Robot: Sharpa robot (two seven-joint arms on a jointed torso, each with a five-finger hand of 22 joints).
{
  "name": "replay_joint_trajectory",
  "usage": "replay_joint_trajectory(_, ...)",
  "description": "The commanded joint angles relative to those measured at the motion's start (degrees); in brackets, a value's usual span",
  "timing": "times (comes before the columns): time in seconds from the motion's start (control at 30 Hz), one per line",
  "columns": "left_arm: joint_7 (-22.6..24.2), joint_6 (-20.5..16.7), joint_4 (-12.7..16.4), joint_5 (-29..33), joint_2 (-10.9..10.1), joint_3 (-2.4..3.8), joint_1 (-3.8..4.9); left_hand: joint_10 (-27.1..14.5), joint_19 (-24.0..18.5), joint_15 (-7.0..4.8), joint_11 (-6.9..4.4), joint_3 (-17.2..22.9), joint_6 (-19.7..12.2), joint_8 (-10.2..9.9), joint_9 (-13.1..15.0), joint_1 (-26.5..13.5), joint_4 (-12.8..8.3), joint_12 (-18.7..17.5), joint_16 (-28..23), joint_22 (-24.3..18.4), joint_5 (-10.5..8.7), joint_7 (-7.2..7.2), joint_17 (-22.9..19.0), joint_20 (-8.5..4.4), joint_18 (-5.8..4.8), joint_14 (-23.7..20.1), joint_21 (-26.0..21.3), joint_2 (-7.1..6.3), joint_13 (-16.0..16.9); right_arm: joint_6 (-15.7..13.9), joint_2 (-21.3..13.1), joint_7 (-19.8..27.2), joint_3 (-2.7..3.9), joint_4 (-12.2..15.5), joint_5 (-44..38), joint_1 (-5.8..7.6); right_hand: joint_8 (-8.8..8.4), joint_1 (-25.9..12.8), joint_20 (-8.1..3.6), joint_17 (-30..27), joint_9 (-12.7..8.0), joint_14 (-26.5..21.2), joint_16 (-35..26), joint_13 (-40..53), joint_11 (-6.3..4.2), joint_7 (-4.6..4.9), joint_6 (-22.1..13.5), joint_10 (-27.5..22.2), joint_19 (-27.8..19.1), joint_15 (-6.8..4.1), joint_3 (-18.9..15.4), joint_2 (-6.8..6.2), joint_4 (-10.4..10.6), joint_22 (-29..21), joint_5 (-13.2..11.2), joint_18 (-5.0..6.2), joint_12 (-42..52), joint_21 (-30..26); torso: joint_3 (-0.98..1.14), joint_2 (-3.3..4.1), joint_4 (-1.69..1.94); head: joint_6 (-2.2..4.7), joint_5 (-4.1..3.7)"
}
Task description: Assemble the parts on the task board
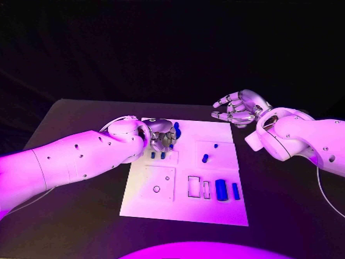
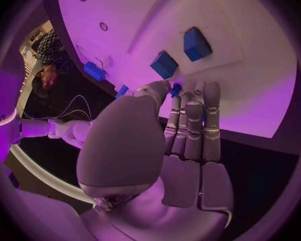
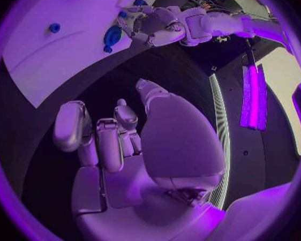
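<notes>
1. over the board's (image 1: 184, 213) far left corner, in the head view, the left hand (image 1: 161, 139) hung with fingers pointing down among small blue parts; two round blue parts, one large and one small, sat just right of it and two short blue pegs (image 1: 158, 155) sat just nearer the robot than the fingertips. whether it held anything could not be told from here. the right hand (image 1: 236, 109) hovered off the board past its far right corner, fingers loosely curled, holding nothing. more parts lay further down the board: a small piece (image 1: 205, 158) near the middle and two blue bars (image 1: 228, 190) near the near right edge, beside empty rectangular slots.

2. from the left wrist, the left hand's fingers lay close together, nearly straight, with the thumb brought across to them; a small blue tip (image 2: 176, 88) showed at the fingertips, seemingly pinched. two blue blocks (image 2: 180, 54) stood in the board just beyond.

3. from the right wrist, the right hand (image 3: 123, 144) was empty over the dark table, fingers partly curled and apart. the left hand appeared at the board's edge beside a blue part (image 3: 112, 37).

4. the step looked like seating a small peg at the far left corner; next it would need lining up over its hole and pressing straight down, the right hand staying clear.
</notes>
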Motion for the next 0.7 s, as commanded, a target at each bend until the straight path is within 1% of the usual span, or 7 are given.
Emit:
replay_joint_trajectory(0.03,-0.51,0.58,-0.33,-0.56,0.43,0.03,0.0,0.76,0.67,-0.1,0.01,0.94,0.66,-0.33,-0.3,0.84,-0.15,-0.57,0.45,0.65,-0.17,-0.07,-0.13,-0.01,0.35,0.44,0.62,0.14,-0.38,-0.24,0.05,0.85,0.0,0.1,-0.5,-0.03,0.36,0.32,-0.18,1.54,-0.07,2.65,-0.33,-0.05,-0.05,-0.23,0.07,-0.39,-0.41,-0.17,0.29,0.05,0.04,-0.05,0.05,0.96,-0.17,-0.3,-0.02,0.02,0.0,0.01,-0.1)
replay_joint_trajectory(0.2,-0.96,0.15,-0.74,-0.52,0.67,0.03,0.0,1.2,0.83,-0.16,-0.03,1.87,0.91,-0.57,-0.58,1.06,-0.38,-0.93,0.83,1.28,-0.21,0.05,-0.12,-0.05,0.28,0.67,1.18,0.25,-0.78,-0.24,0.07,0.86,0.0,0.08,-0.5,-0.03,0.36,0.32,-0.18,1.54,-0.07,2.65,-0.33,-0.05,-0.05,-0.23,0.07,-0.39,-0.41,-0.17,0.29,0.05,0.04,-0.05,0.05,0.96,-0.17,-0.3,0.01,-0.03,0.05,0.0,-0.22)
replay_joint_trajectory(0.37,-1.56,0.39,-0.95,-0.51,0.82,0.04,0.0,1.65,1.15,-0.21,-0.08,2.39,0.98,-0.81,-0.81,1.09,-0.6,-1.22,1.17,2.06,-0.35,0.28,0.0,-0.1,0.17,0.97,1.81,0.03,-1.09,-0.21,0.09,0.86,0.0,0.07,-0.5,-0.03,0.4,0.35,-0.19,1.37,-0.08,2.6,-0.43,-0.14,-0.06,-0.24,0.06,-0.4,-0.45,-0.19,0.35,0.08,0.06,-0.09,0.06,0.97,-0.25,-0.38,0.01,-0.04,0.06,0.03,-0.28)
replay_joint_trajectory(0.53,-1.79,1.01,-0.94,-0.44,0.94,0.04,0.0,3.0,1.94,-0.42,-0.35,3.38,1.89,-0.87,-1.04,1.03,-0.97,-1.78,2.53,3.67,-0.42,0.18,1.63,-0.19,-0.08,2.67,3.11,0.08,-1.63,-0.18,0.04,0.81,0.0,0.1,-0.5,-0.03,0.4,0.35,-0.19,1.37,-0.08,2.6,-0.43,-0.14,-0.06,-0.24,0.06,-0.4,-0.45,-0.19,0.35,0.08,0.06,-0.09,0.06,0.97,-0.25,-0.38,0.0,-0.01,0.07,-0.02,-0.31)
replay_joint_trajectory(0.6,-1.8,1.15,-0.93,-0.35,0.98,0.04,0.0,3.85,3.01,-0.56,-0.53,3.79,2.37,-0.97,-1.17,0.77,-1.18,-2.1,3.57,5.51,-0.51,0.02,3.09,-0.28,-0.4,3.95,4.49,-0.01,-1.89,-0.17,0.04,0.8,0.0,0.11,-0.5,-0.03,0.4,0.35,-0.19,1.37,-0.08,2.6,-0.43,-0.14,-0.06,-0.24,0.06,-0.4,-0.45,-0.19,0.35,0.08,0.06,-0.09,0.06,0.97,-0.25,-0.38,0.0,0.0,0.07,-0.03,-0.32)
replay_joint_trajectory(0.7,-1.76,1.31,-0.92,-0.18,1.05,0.04,0.0,4.16,3.19,-0.62,-0.6,3.93,2.55,-1.04,-1.22,0.62,-1.27,-2.25,3.86,5.86,-0.53,-0.07,3.31,-0.32,-0.46,4.27,4.8,-0.06,-2.0,-0.15,0.02,0.79,0.0,0.12,-0.5,-0.03,0.4,0.35,-0.19,1.37,-0.08,2.6,-0.43,-0.14,-0.06,-0.24,0.06,-0.4,-0.45,-0.19,0.35,0.08,0.06,-0.09,0.06,0.97,-0.25,-0.38,0.0,-0.05,0.05,-0.08,-0.34)
